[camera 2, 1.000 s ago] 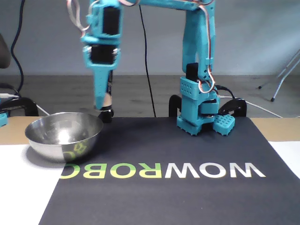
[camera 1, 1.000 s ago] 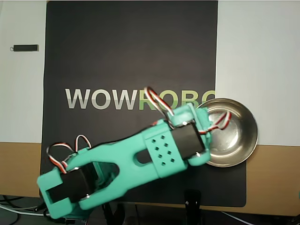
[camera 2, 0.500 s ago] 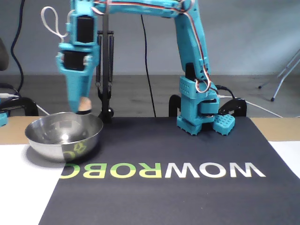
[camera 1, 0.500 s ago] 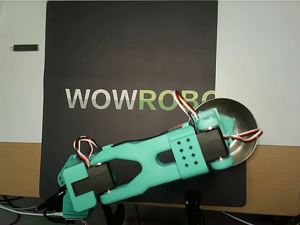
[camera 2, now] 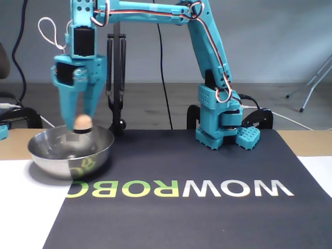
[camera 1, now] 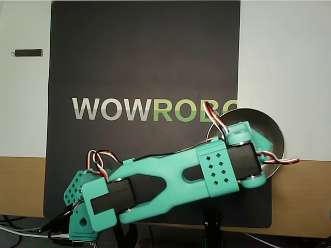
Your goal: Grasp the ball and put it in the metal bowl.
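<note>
Right now you have 1 ball (camera 2: 82,122), 1 metal bowl (camera 2: 70,153) and 1 arm in play. Look at the fixed view: the gripper (camera 2: 75,122) points straight down over the bowl, and its 2 fingers are spread apart in a V. The ball sits between their tips, just above the bowl's rim line; you cannot tell from this angle whether either finger still touches it. The bowl itself rests at the left edge of the dark mat (camera 2: 207,218), partly on the white surface beside it.

From the overhead view, the turquoise arm (camera 1: 170,181) stretches diagonally from the lower left and its wrist covers the left part of the bowl (camera 1: 269,134), so the ball is hidden there. You can also count 1 printed word, WOWROBO, across the mat (camera 1: 145,57), and 1 small dark stick-like object (camera 1: 28,52) lying alone on the white sheet at far left.
</note>
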{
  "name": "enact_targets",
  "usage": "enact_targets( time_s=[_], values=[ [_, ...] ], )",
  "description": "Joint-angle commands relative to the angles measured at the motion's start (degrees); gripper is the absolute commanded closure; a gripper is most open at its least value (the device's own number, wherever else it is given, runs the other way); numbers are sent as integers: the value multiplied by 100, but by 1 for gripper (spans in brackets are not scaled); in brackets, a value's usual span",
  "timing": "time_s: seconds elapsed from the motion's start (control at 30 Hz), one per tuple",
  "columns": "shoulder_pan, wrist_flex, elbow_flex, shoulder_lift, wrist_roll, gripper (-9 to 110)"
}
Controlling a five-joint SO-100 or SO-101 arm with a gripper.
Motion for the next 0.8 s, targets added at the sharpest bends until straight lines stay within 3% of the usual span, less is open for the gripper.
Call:
enact_targets(
  time_s=[0.0, 0.23, 0.77],
  values=[
    [35, -281, -229, 9, 562, 67],
    [35, -554, -229, -193, 1028, 68],
    [35, -554, -220, -352, 984, 67]
  ],
)
